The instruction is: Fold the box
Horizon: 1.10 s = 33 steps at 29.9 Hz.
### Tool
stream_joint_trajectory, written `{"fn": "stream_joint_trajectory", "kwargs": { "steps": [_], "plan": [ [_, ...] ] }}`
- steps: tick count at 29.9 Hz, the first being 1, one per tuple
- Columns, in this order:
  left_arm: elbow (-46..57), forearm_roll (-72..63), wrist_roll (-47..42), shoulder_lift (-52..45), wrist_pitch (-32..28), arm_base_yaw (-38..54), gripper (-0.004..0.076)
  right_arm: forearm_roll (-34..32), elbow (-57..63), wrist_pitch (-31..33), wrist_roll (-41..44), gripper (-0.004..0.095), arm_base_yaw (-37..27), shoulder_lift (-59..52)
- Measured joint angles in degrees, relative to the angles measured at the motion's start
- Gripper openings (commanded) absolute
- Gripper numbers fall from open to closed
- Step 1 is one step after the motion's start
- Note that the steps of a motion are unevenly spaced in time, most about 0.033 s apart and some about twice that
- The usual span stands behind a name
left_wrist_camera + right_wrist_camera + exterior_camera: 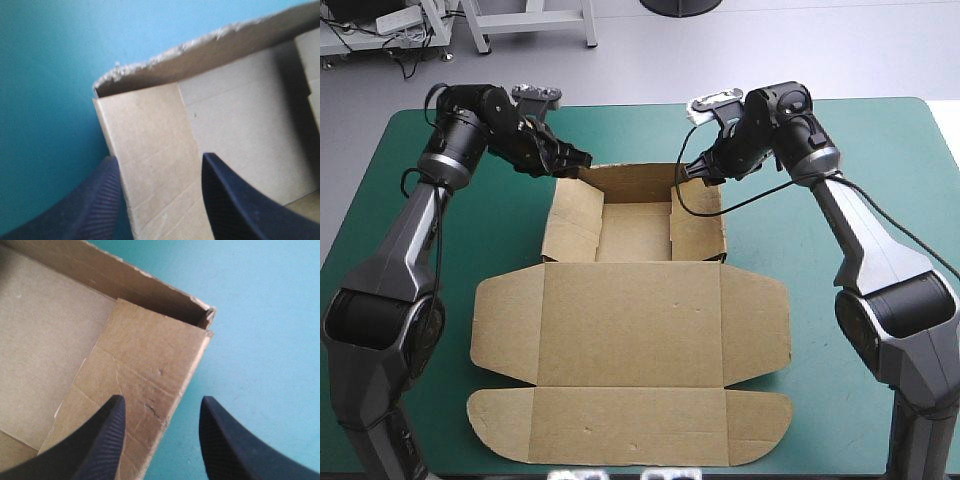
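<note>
The brown box (630, 330) lies at the middle of the table (860, 140), its tray walled at the far end and its lid flat toward the near edge. The left pincer (582, 160) stands wide astride the tray's far-left wall, the right pincer (690, 172) wide astride its far-right wall. Neither holds anything. The board looks light, stiff and springy at its creases, and the wall rims seem the best hold.
</note>
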Motion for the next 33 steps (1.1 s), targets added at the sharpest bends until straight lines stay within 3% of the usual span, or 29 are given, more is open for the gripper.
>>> {"fn": "stream_joint_trajectory", "kwargs": {
  "steps": [7,12,22,33],
  "plan": [
    [-4.3,0.0,0.7,-10.8,0.5,0.0,0.0225,1.8,-1.5,0.5,4.1,0.0438,0.0,-0.8],
    [-0.3,0.7,1.5,-22.1,0.5,0.0,0.0218,3.3,-1.0,0.6,4.5,0.0438,-0.1,-0.8],
    [18.8,4.7,3.3,-44.7,0.5,0.0,0.0218,2.8,7.5,0.5,4.5,0.0438,-0.1,-0.8],
    [38.5,4.7,3.7,-70.9,0.5,0.0,0.0218,4.0,8.3,0.4,4.5,0.0408,-0.1,-0.4]
  ]
}}
